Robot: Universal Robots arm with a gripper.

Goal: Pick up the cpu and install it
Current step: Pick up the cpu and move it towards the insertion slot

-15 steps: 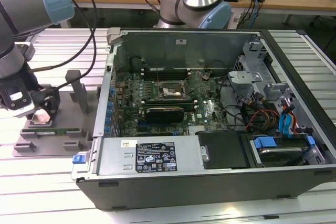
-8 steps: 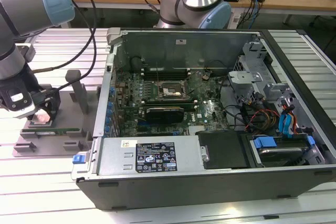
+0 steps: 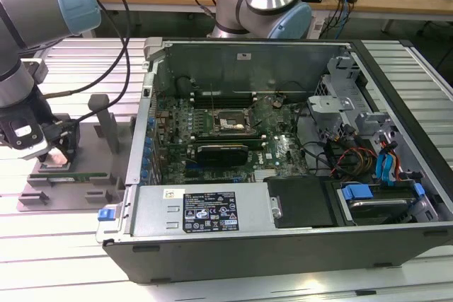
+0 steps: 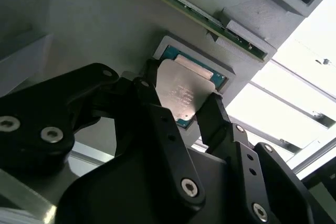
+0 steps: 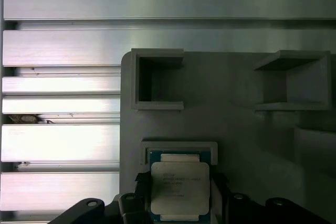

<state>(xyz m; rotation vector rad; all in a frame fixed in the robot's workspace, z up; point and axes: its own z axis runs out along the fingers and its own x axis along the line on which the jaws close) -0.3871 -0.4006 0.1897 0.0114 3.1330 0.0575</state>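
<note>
I log the black two-finger gripper (image 4: pixel 180 94) pinched onto opposite edges of the small square silver-topped cpu (image 4: pixel 185 82), which sits at its recess in the grey plastic fixture plate (image 5: pixel 236 129), outside the open computer case (image 3: pixel 159 206).

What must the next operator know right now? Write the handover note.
Gripper: closed on the small flat square silver-topped cpu, gripping two opposite edges.
Cpu: at its recess in the grey plastic holder plate, on the exterior view's left, outside the open grey metal computer case.
Done: grasp made.
Left: cpu not yet lifted clear, nor installed in the black motherboard socket.
</note>
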